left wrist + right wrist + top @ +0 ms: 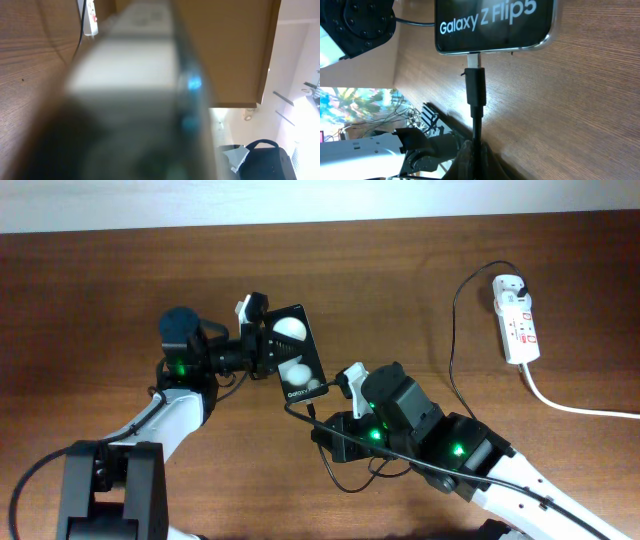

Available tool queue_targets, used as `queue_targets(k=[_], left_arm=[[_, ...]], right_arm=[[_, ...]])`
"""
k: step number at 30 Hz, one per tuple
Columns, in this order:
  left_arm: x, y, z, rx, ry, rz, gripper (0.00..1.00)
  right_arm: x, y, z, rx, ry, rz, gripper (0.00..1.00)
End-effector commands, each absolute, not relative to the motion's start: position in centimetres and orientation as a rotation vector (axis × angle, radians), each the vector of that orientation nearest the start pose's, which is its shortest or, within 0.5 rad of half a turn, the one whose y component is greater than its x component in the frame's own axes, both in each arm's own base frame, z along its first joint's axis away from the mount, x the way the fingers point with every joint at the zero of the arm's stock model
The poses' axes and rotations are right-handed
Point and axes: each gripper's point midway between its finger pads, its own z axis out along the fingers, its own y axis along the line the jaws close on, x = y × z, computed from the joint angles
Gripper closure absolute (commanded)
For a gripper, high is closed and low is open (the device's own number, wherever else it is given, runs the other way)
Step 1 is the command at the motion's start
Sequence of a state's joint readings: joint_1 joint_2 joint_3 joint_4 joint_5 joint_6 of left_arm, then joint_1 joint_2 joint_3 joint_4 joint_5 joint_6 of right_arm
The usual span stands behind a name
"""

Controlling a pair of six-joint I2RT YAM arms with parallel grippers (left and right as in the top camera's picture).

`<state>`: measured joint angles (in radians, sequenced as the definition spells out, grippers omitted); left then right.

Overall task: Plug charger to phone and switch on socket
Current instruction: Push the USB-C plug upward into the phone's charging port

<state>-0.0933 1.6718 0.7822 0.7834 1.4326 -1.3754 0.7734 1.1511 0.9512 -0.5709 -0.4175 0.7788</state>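
The phone [292, 355] is a black glossy slab with two white round spots, held tilted above the table. My left gripper [262, 345] is shut on its left edge. In the left wrist view the phone [135, 100] is a blur down the middle of the frame. In the right wrist view the phone [495, 22] reads "Galaxy Z Flip5". The charger plug [475, 87] has its metal tip at the phone's bottom port. My right gripper [475, 157] is shut on the black cable just behind the plug. It also shows in the overhead view [322, 420]. The socket [517, 315] lies at the far right.
The black charger cable [455, 330] runs from the socket's top end in a loop down towards my right arm. The thick white cord [570, 405] leaves the socket towards the right edge. The socket also shows small in the left wrist view [90, 17].
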Motion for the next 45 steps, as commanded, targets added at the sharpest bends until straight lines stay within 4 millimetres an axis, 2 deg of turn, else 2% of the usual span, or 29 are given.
queue_targets(k=[1, 9, 27, 45], left_arm=[[32.52, -20.31, 22.37, 0.091, 2.161, -2.14, 1.0], [31.93, -20.32, 22.41, 0.118, 2.178, -2.165, 1.0], [32.07, -20.32, 22.41, 0.185, 2.137, -2.122, 1.0], [32.41, -20.35, 22.37, 0.16, 2.133, -2.111, 1.0]], right_arm=[[18.6, 28.01, 20.04, -0.23, 2.618, 1.152, 0.96], [18.79, 27.9, 19.97, -0.222, 2.615, 1.138, 0.96], [18.93, 27.82, 19.92, -0.218, 2.612, 1.127, 0.96], [19.39, 28.29, 20.62, -0.227, 2.569, 1.153, 0.96]])
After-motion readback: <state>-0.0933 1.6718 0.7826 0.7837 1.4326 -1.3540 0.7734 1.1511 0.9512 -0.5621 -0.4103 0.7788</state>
